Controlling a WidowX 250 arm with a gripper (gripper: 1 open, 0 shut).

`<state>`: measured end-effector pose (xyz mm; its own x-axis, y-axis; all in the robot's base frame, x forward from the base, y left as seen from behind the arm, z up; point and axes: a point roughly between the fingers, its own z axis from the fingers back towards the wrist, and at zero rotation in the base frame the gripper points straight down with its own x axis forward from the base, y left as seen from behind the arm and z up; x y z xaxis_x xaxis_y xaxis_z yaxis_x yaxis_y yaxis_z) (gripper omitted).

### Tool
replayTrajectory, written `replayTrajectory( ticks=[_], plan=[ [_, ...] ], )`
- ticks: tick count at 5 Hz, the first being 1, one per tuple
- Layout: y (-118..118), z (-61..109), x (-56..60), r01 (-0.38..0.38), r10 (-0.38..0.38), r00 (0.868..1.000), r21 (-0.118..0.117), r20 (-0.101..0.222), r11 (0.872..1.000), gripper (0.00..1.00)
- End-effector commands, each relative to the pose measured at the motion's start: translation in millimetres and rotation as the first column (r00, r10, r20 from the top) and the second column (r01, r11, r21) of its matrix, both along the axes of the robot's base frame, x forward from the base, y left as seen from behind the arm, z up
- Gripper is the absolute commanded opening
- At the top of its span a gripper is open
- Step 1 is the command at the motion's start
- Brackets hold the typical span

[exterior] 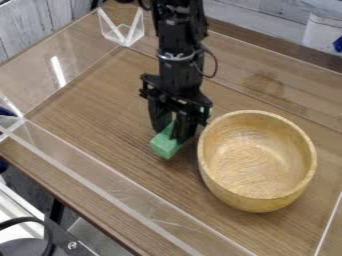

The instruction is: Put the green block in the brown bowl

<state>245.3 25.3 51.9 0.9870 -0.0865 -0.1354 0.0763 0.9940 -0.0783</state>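
Observation:
The green block (164, 147) is a small bright green bar, and only its lower end shows below the fingers. My gripper (170, 136) points straight down and is shut on the block's upper part, holding it just above the wooden tabletop. The brown bowl (249, 201), a wide light tan wooden bowl with thick walls, stands on the table right of the gripper, its near rim about a finger's width from the block. Nothing lies in the bowl.
The wooden tabletop (94, 110) is ringed by low clear plastic walls (80, 165). A white object (321, 30) sits at the back right outside the wall. The black arm (174, 40) rises behind the gripper.

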Motion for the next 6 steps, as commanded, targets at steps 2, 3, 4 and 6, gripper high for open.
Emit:
replayTrajectory(
  ticks=[2, 3, 4, 6],
  plan=[
    [-8.3, 52.2, 42.6, 0.009, -0.009, 0.985, -0.004, 0.172, 1.0, 0.0],
    [-18.6, 74.2, 50.2, 0.037, -0.034, 0.975, -0.007, 0.218, 0.999, 0.0],
    [-18.9, 72.0, 33.2, 0.037, -0.036, 0.979, -0.005, 0.202, 0.999, 0.0],
    [-14.6, 67.2, 31.5, 0.029, -0.028, 0.98, -0.002, 0.199, 1.0, 0.0]
  ],
)
